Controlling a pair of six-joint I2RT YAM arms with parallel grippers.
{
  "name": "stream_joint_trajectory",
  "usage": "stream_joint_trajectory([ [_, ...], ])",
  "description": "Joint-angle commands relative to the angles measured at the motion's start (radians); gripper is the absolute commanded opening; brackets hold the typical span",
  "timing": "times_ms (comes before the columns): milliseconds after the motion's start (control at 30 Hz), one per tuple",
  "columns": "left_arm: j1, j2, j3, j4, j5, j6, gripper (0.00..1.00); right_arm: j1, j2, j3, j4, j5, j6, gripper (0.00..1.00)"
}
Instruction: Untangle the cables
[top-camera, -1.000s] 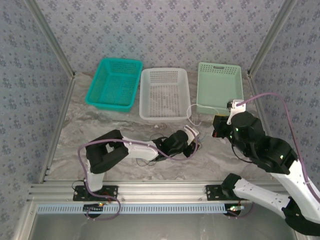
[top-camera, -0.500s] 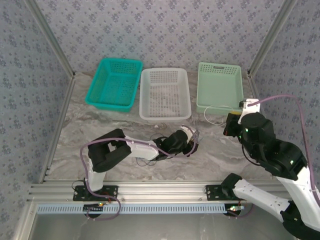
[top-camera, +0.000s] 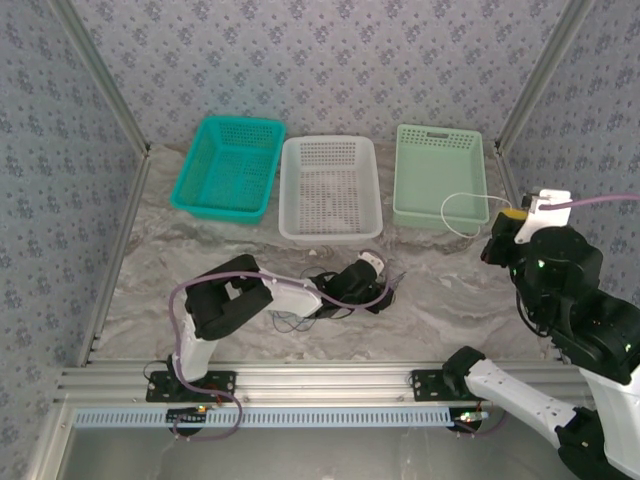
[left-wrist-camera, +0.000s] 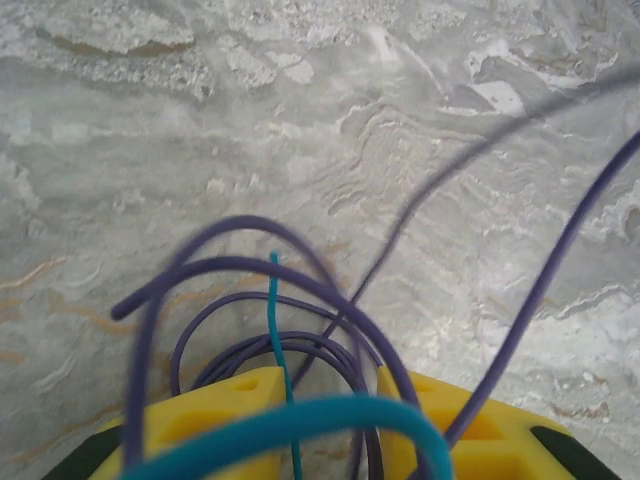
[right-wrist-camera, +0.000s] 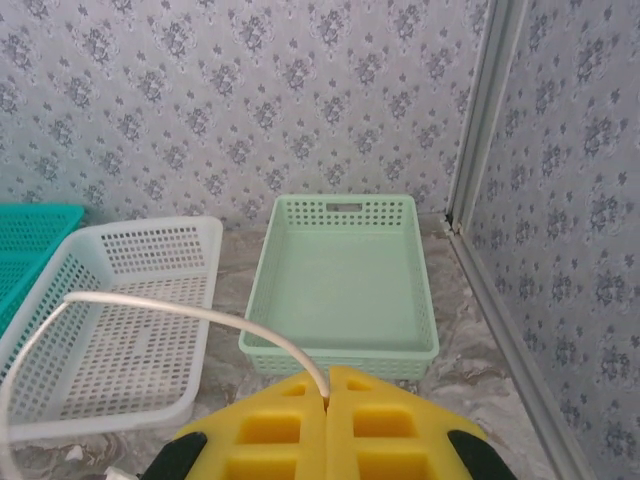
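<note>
The cables (top-camera: 322, 306) lie as a small dark tangle on the marble table in front of the left arm. My left gripper (top-camera: 385, 290) rests low at the tangle's right end. In the left wrist view its yellow jaws (left-wrist-camera: 325, 385) stand partly closed around a bundle of purple cables (left-wrist-camera: 250, 265) and a thin teal cable (left-wrist-camera: 275, 320). My right gripper (top-camera: 497, 232) is raised at the right, near the green basket. It (right-wrist-camera: 327, 385) is shut on the end of a white cable (right-wrist-camera: 180, 310), which hangs in a loop (top-camera: 460, 205) apart from the tangle.
Three baskets stand in a row at the back: teal (top-camera: 205, 208), white (top-camera: 330, 232) and pale green (top-camera: 400, 180). The green basket (right-wrist-camera: 340, 350) lies straight ahead of the right gripper. A metal frame post (right-wrist-camera: 480, 120) and patterned walls close the right side.
The right gripper has moved right and up with the white cable, drawing it away from the tangle. The left gripper has stayed at the tangle, shifted slightly.
</note>
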Motion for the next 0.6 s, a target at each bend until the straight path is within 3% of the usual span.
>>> stream_joint_trajectory([
  [0, 0.004, 0.027, 0.026, -0.059, 0.031, -0.021, 0.3, -0.005, 0.024, 0.017, -0.024, 0.04, -0.046, 0.0],
  [133, 0.001, 0.008, 0.034, -0.072, 0.035, -0.005, 0.32, -0.008, 0.031, -0.001, 0.001, 0.014, -0.053, 0.0],
  [300, 0.007, 0.014, 0.065, -0.169, 0.01, 0.01, 0.37, -0.013, 0.03, 0.124, 0.02, 0.1, -0.125, 0.0],
  [467, 0.011, 0.034, 0.07, -0.153, 0.042, -0.006, 0.43, -0.01, 0.049, 0.178, -0.009, 0.039, -0.134, 0.0],
  [567, 0.003, 0.035, 0.1, -0.188, 0.048, 0.016, 0.52, -0.011, 0.069, 0.12, -0.03, -0.013, -0.08, 0.0],
])
